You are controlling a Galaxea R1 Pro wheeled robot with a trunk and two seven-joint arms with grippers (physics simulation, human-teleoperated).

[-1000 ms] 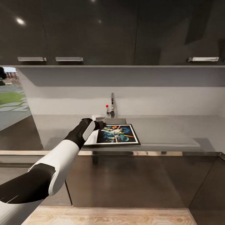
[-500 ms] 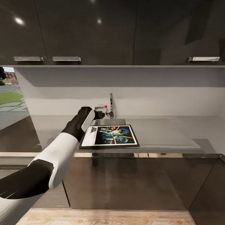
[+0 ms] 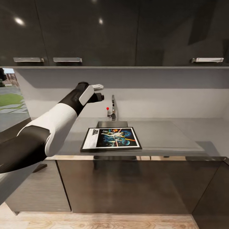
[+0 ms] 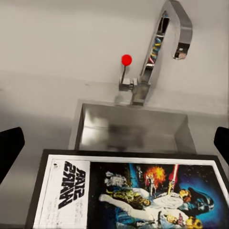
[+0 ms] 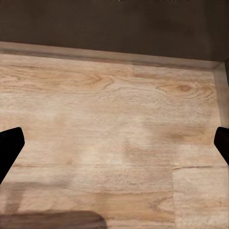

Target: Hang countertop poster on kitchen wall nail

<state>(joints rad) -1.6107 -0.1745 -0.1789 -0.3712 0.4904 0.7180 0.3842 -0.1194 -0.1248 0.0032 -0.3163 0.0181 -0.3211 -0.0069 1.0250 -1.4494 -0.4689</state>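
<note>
The black-framed Star Wars poster point(image 3: 111, 138) lies flat on the grey kitchen countertop point(image 3: 165, 133), just in front of the steel sink point(image 3: 112, 123). Its white lettering strip faces left. In the left wrist view the poster point(image 4: 129, 191) lies below the sink point(image 4: 131, 131) and tap point(image 4: 162, 47). My left gripper point(image 3: 97, 92) hangs in the air well above the counter, up and to the left of the poster, open and empty; its dark fingertips point(image 4: 9, 148) stand wide apart. The right gripper point(image 5: 114, 143) is open over the wooden floor, holding nothing.
A tap with a red-knobbed lever point(image 3: 108, 108) rises behind the sink. Dark upper cabinets point(image 3: 95, 31) with steel handles hang overhead. Dark base cabinets point(image 3: 127, 184) stand under the counter. A window point(image 3: 9, 95) opens at the left.
My left arm has risen from the poster's left edge to high above the counter. The poster stays flat on the countertop. The head view shifted slightly.
</note>
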